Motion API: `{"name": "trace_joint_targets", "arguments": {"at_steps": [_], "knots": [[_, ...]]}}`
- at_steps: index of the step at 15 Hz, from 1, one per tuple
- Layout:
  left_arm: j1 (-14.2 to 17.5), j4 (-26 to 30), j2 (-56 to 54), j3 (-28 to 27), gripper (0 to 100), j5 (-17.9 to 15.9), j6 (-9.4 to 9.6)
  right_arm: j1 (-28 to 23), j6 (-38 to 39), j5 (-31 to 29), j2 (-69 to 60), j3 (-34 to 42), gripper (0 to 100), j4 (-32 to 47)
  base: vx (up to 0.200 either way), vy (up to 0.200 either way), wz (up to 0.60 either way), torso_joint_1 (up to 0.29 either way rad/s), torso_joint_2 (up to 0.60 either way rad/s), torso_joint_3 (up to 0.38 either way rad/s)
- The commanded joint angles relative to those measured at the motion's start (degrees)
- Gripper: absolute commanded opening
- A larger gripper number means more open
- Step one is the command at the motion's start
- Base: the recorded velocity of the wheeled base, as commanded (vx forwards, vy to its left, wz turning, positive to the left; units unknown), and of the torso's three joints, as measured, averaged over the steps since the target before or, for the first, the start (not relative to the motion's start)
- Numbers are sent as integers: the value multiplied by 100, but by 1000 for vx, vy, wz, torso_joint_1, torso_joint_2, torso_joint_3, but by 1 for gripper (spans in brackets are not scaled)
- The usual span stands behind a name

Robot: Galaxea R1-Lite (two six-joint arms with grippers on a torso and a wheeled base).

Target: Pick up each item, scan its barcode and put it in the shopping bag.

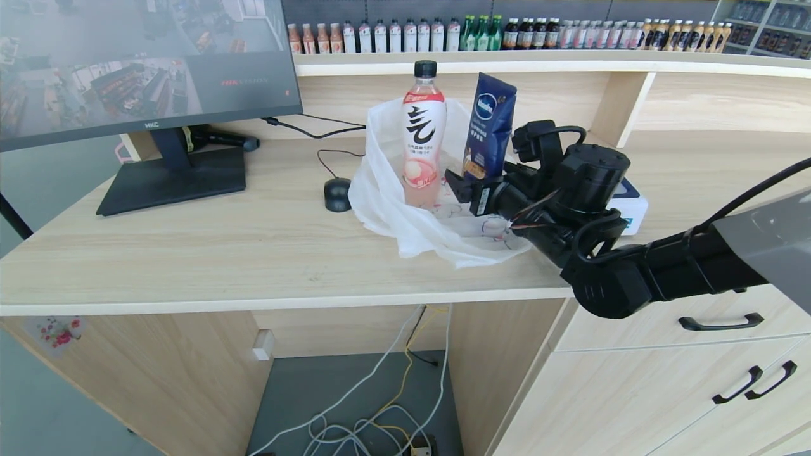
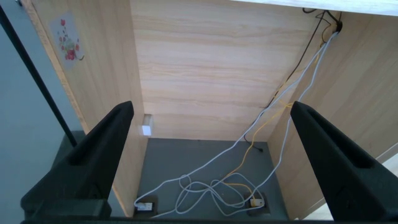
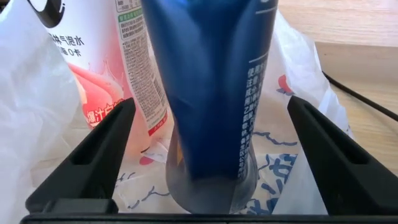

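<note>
A white plastic shopping bag (image 1: pixel 383 201) lies open on the wooden counter. In it stand a pink drink bottle (image 1: pixel 423 140) with a black cap and, beside it, a tall dark blue pouch (image 1: pixel 489 125). My right gripper (image 1: pixel 472 187) is at the pouch's lower part. In the right wrist view the blue pouch (image 3: pixel 208 93) stands between the wide-apart fingers (image 3: pixel 93 149) without touching them, so this gripper (image 3: pixel 211 106) is open. The pink bottle (image 3: pixel 134 68) stands just left of the pouch. My left gripper (image 2: pixel 211 109) hangs open and holds nothing, below the counter in front of the leg space.
A monitor (image 1: pixel 146 57) on a black stand fills the counter's left. A black mouse (image 1: pixel 337 194) lies next to the bag. A white box (image 1: pixel 633 204) sits behind my right arm. Cables (image 2: pixel 230 180) trail on the floor under the counter. Drawers are at the lower right.
</note>
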Motion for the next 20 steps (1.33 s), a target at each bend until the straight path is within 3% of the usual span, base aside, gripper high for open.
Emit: {"name": "trace_joint_targets", "arguments": {"at_steps": [1,9,11,20], "knots": [[4,0,-1,0,100,1,-1,3,-4,-2,-111,30,100,-39,0,0,0,0,0,0],[4,0,-1,0,100,1,-1,152,-21,-81,-964,900,100,-206,0,0,0,0,0,0],[4,0,-1,0,100,1,-1,293,5,-318,-1500,1533,100,-417,0,0,0,0,0,0],[4,0,-1,0,100,1,-1,627,23,-336,-4286,4917,100,-786,0,0,0,0,0,0]]}}
